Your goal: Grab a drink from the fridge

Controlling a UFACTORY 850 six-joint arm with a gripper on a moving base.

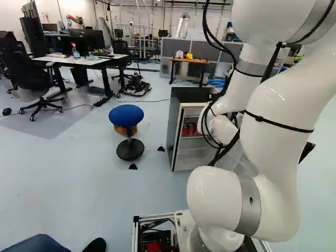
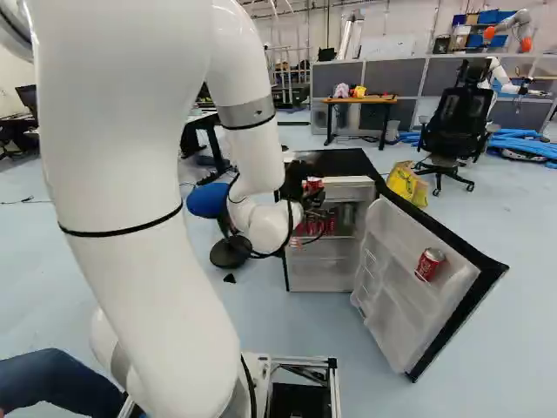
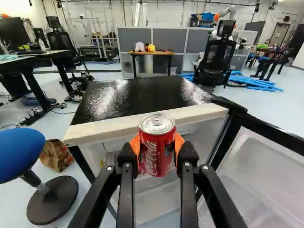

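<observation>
Fingers (image 3: 135, 145) parted by a can's width, orange pads pressed on both sides of a red can (image 3: 157, 152), upright between them. Wrist view: fridge (image 3: 137, 97) right ahead of the fingers, front edge beyond the can. Open fridge door (image 3: 266, 166) beside the fingers on the robot's right, in the way on that side. Blue stool (image 3: 16, 152) and paper bag (image 3: 57, 154) off the fingers' left. Wooden table (image 3: 152, 53) and black office chair (image 3: 216, 59) well beyond the fingertips.

Left base view: white arm (image 1: 283, 121) up from its base joint, bent over, wrist section lowered in front of the fridge; gripping end hidden behind it.

Right base view: gripper (image 2: 314, 197) at the fridge's open front, near its top, held can up. More red cans (image 2: 311, 227) inside, below the fingers; another can (image 2: 430, 264) on a door shelf, to their right.
</observation>
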